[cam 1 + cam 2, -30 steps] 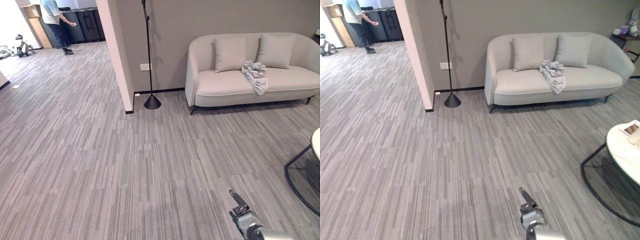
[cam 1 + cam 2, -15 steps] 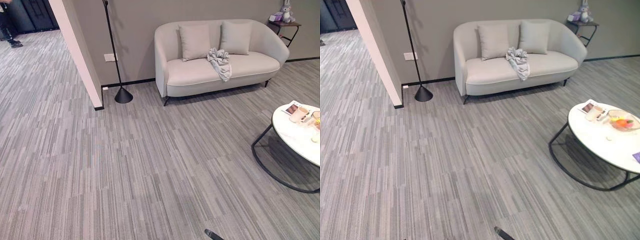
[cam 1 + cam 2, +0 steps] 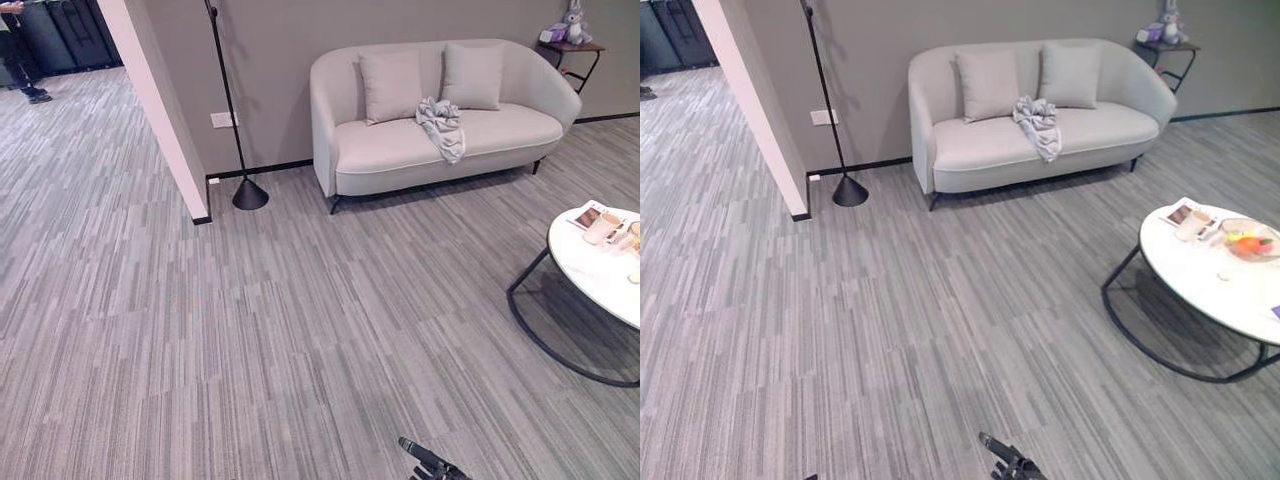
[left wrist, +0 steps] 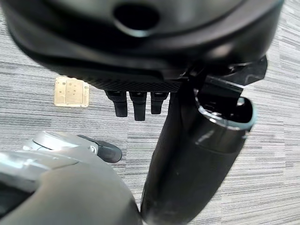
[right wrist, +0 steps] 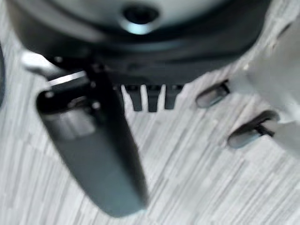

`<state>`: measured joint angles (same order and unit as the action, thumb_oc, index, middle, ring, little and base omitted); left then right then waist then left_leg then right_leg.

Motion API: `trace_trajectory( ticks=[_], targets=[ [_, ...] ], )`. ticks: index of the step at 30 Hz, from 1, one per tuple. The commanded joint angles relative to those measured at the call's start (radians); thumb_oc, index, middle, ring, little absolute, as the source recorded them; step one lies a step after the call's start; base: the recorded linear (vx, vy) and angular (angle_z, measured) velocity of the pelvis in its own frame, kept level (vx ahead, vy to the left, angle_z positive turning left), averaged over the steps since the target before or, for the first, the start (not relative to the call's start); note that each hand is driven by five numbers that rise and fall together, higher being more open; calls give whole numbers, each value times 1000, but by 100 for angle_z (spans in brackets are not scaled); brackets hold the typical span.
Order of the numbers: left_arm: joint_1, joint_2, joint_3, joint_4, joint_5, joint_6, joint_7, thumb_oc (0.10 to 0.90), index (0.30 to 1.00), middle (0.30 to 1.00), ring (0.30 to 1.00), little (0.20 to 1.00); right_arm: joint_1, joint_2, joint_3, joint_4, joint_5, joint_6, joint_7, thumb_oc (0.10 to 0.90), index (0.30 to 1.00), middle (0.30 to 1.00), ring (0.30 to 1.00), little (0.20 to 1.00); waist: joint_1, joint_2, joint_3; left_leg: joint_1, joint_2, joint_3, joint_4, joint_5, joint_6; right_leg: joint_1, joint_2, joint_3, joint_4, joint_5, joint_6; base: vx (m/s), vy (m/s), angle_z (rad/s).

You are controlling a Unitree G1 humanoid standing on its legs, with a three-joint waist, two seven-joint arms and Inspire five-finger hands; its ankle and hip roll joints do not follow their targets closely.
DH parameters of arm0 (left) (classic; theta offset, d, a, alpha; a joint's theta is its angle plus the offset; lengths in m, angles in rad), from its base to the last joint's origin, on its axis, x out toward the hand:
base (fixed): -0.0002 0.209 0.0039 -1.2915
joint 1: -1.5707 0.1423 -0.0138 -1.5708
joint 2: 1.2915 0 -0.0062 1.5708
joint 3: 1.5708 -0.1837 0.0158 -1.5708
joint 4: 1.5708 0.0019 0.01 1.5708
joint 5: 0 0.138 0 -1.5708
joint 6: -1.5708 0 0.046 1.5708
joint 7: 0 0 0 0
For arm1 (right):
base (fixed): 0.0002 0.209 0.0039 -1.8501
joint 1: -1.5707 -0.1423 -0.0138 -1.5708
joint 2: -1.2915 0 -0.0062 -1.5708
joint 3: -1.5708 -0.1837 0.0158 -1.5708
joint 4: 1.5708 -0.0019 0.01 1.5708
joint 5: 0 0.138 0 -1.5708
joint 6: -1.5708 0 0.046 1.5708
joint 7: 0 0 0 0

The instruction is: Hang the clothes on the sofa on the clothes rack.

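Clothes: a grey garment [image 3: 441,124] lies crumpled on the sofa [image 3: 440,150], draped over the seat's front edge, just before the two cushions [image 3: 430,78].
Clothes rack: a thin black pole on a cone base [image 3: 249,193] stands by the wall, left of the sofa and near the white wall corner [image 3: 160,110].
Left robot hand [image 4: 136,103]: held over the carpet, short fingers pointing straight out, thumb extended, holding nothing.
Right robot hand [image 5: 150,98]: over the carpet, fingers straight, thumb out, empty; its dark tip [image 3: 425,460] shows at the bottom edge of the head view.
Open room: wide striped carpet [image 3: 280,330] lies between robot and sofa.
Right edge: a round white worktop [image 3: 1215,275] on a black frame carries small items.
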<state>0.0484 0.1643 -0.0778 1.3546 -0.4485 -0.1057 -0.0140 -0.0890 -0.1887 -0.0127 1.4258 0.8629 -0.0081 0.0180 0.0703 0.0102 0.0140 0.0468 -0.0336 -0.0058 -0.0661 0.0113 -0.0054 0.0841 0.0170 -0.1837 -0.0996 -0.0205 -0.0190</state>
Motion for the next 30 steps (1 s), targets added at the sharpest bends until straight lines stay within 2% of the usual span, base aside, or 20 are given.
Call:
trace_trajectory(
  ticks=[1,6,9,11,12,13,14,16,17,18,19,20,21,23,25,26,28,30],
  targets=[
    [-21,-21,-22,58,29,-28,-12,800,900,900,900,900,-14,-22,-11,29,-42,-4,11,800,900,900,900,900,2,-31,-31,-4,-16,-36,-18,-42,-22,-32,-75,-43,12,-24,100,17,77,-2],
    [-29,-22,-38,47,29,-28,-13,800,900,900,900,900,-5,-9,0,20,-64,-2,14,800,900,900,900,900,9,-30,-20,-7,-31,-55,-14,-48,-6,-22,-80,-62,18,-21,99,2,87,-1],
    [-45,-17,-42,33,13,-28,-10,800,900,900,900,900,-17,-4,2,0,-78,-4,16,800,900,900,900,900,14,-23,19,-7,-32,-59,-11,-50,14,-95,-93,-89,174,-54,107,-88,101,6],
    [-54,-14,-44,32,15,-28,-4,800,900,900,900,900,-29,3,12,-16,-95,-2,21,800,900,900,900,900,17,-9,48,14,-25,-48,-17,-58,22,-156,-120,-120,316,-52,156,-51,132,-6],
    [-60,-11,-39,34,22,-27,0,800,900,900,900,900,-35,8,15,-20,-98,3,23,800,900,900,900,900,13,-1,66,36,-24,-42,-21,-67,28,-196,-143,-131,414,-43,188,19,158,-14],
    [-63,-6,-29,40,25,-23,-1,800,900,900,900,900,-31,15,12,-24,-105,6,30,800,900,900,900,900,9,17,89,63,-10,-38,-21,-80,31,-262,-177,-158,561,-6,227,111,94,-12],
    [-59,-1,-20,47,25,-17,-1,800,900,900,900,900,-20,22,0,-26,-92,6,30,800,900,900,900,900,8,17,100,79,-8,-32,-21,-96,28,-276,-219,-205,540,-1,218,180,-16,-6],
    [-61,7,-15,51,34,-16,-4,800,900,900,900,900,-13,26,-4,-28,-83,4,28,800,900,900,900,900,10,8,104,81,-6,-37,-21,-106,17,-254,-236,-226,407,8,188,200,-165,21],
    [-67,11,-12,57,41,-21,-4,800,900,900,900,900,-11,31,-3,-29,-87,1,25,800,900,900,900,900,14,5,110,90,-3,-45,-21,-119,7,-255,-252,-210,284,42,185,172,-196,37],
    [-70,14,-8,52,42,-21,-5,800,900,900,900,900,-4,30,-6,-33,-85,0,27,800,900,900,900,900,17,3,108,86,-2,-50,-21,-119,2,-249,-260,-201,216,69,187,219,-240,25],
    [-77,21,-4,54,40,-23,-1,800,900,900,900,900,-2,28,-8,-33,-87,3,24,800,900,900,900,900,19,-2,108,91,4,-61,-21,-130,-7,-260,-291,-178,147,98,196,248,-210,15],
    [-84,26,-1,53,42,-25,0,800,900,900,900,900,7,25,-21,-29,-85,4,25,800,900,900,900,900,21,4,105,102,20,-68,-21,-144,-19,-272,-323,-157,86,136,209,479,-317,17],
    [-93,36,-1,52,45,-29,1,800,900,900,900,900,23,21,-43,-26,-89,9,28,800,900,900,900,900,6,7,101,139,49,-81,-21,-177,-38,-300,-393,-112,39,187,230,397,-227,9],
    [-94,38,-4,52,47,-30,-1,800,900,900,900,900,32,22,-50,-28,-86,10,32,800,900,900,900,900,0,3,100,164,61,-80,-21,-195,-45,-301,-401,-96,40,211,239,354,-188,7],
    [-85,42,-5,62,56,-33,-2,800,900,900,900,900,37,29,-65,-24,-74,9,32,800,900,900,900,900,-4,-27,83,193,66,-85,-21,-221,-59,-277,-388,-112,27,229,253,442,-262,3],
    [-83,45,-5,60,62,-33,-2,800,900,900,900,900,35,28,-66,-25,-70,6,34,800,900,900,900,900,-10,-30,75,201,86,-90,-21,-227,-65,-270,-379,-123,38,229,256,473,-323,-11],
    [-77,48,-1,58,49,-41,14,800,900,900,900,900,31,28,-61,-20,-58,-3,27,800,900,900,900,900,-27,-25,52,224,161,-97,-21,-214,-88,-302,-322,-103,109,195,238,427,-327,23],
    [-80,42,-10,57,37,-46,16,800,900,900,900,900,27,27,-42,-25,-36,-12,26,800,900,900,900,900,-32,2,43,194,235,-120,17,-136,-114,-312,-252,-106,148,149,207,319,-322,19]
  ],
)
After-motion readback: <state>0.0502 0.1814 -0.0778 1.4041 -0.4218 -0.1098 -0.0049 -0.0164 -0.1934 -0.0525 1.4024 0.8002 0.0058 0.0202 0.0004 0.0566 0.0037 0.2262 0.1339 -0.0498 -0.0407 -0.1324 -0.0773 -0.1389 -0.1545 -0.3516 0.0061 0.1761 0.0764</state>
